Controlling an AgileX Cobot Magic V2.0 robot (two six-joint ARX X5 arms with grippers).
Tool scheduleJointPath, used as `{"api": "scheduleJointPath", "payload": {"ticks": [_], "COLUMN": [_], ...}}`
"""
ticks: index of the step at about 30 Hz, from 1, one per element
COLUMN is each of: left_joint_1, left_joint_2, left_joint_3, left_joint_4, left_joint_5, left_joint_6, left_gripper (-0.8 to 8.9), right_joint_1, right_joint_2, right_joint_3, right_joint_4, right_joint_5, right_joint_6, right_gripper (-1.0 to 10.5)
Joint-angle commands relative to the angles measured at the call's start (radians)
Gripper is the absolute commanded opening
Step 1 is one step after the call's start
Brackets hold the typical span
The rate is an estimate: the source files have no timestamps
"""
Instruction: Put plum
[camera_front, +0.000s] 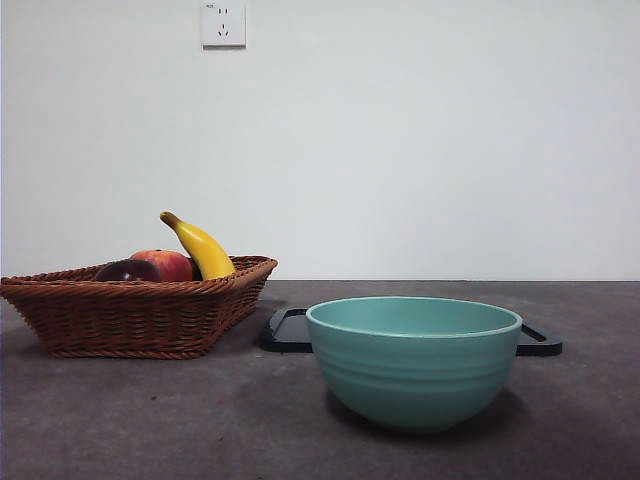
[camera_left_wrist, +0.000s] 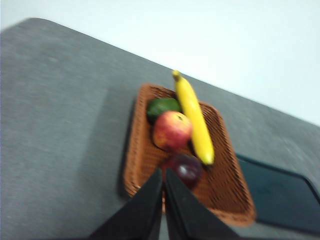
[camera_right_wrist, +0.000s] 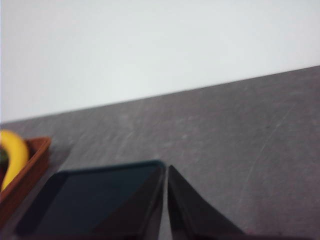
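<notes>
The dark maroon plum (camera_left_wrist: 184, 169) lies in a brown wicker basket (camera_left_wrist: 227, 192), next to a red-orange apple-like fruit (camera_left_wrist: 172, 130), a yellow banana (camera_left_wrist: 194, 117) and a green fruit (camera_left_wrist: 162, 107). In the front view the plum (camera_front: 126, 271) shows just over the basket rim (camera_front: 130, 310) at the left. My left gripper (camera_left_wrist: 163, 172) is shut and empty, in the air short of the basket, pointing towards the plum. My right gripper (camera_right_wrist: 165, 170) is shut and empty, in the air short of the dark tray (camera_right_wrist: 90, 197). Neither arm shows in the front view.
A teal bowl (camera_front: 414, 360) stands near the front, right of the basket. A flat black tray (camera_front: 290, 331) lies behind it. A wall with a socket (camera_front: 223, 24) closes the back of the grey table.
</notes>
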Motion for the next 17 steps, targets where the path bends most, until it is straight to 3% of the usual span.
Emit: {"api": "scheduleJointPath", "payload": {"ticks": [1, 9, 17], "left_joint_1": [0.002, -0.007, -0.045], "left_joint_2": [0.077, 0.283, 0.403], "left_joint_3": [0.080, 0.283, 0.434], "left_joint_4": [-0.051, -0.215, -0.364], "left_joint_5": [0.076, 0.236, 0.336], "left_joint_6": [0.071, 0.206, 0.305], "left_gripper": [0.09, 0.09, 0.09], "right_joint_1": [0.000, 0.005, 0.064], "right_joint_2": [0.069, 0.304, 0.505], "right_joint_3": [0.090, 0.349, 0.540], "right_joint_4": [-0.064, -0.296, -0.493], "right_joint_5": [-0.050, -0.180, -0.317], "right_joint_6": [-0.082, -0.209, -0.236], "right_gripper": [0.1, 0.1, 0.1]}}
